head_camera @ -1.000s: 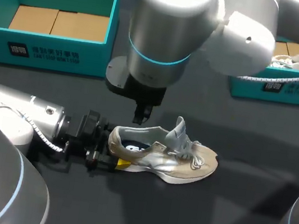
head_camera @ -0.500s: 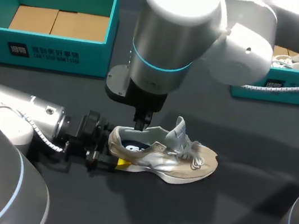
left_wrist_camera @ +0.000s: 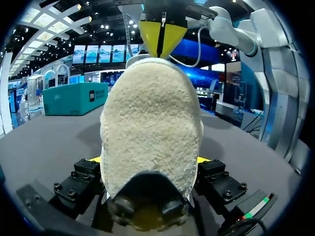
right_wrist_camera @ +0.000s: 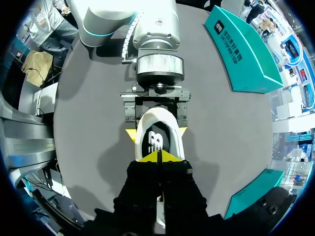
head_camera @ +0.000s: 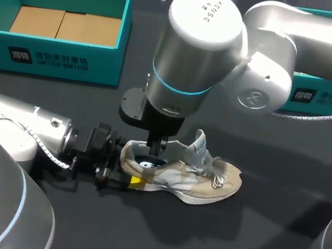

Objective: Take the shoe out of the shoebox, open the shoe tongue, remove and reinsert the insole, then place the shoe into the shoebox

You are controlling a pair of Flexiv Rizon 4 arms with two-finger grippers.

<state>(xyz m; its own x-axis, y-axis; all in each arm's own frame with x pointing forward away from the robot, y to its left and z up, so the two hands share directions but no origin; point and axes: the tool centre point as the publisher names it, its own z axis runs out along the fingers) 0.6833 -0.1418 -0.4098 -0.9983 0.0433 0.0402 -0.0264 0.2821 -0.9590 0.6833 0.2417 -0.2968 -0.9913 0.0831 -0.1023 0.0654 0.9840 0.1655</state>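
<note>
Teal shoebox (head_camera: 50,59), cardboard (head_camera: 65,24) inside; left claw (head_camera: 130,179) clamped on shoe (head_camera: 204,184), right claw (head_camera: 155,145) together.

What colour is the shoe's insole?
Black with a white mark. The insole inside the shoe shows best in the right wrist view.

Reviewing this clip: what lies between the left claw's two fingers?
The heel of the shoe fills the left claw, with a yellow tip against each side. The left wrist view shows this, and the right wrist view shows it from above.

Left gripper (left_wrist_camera: 150,160) clamps the shoe (head_camera: 207,183) heel; right gripper (right_wrist_camera: 158,157) points down, fingertips together.
</note>
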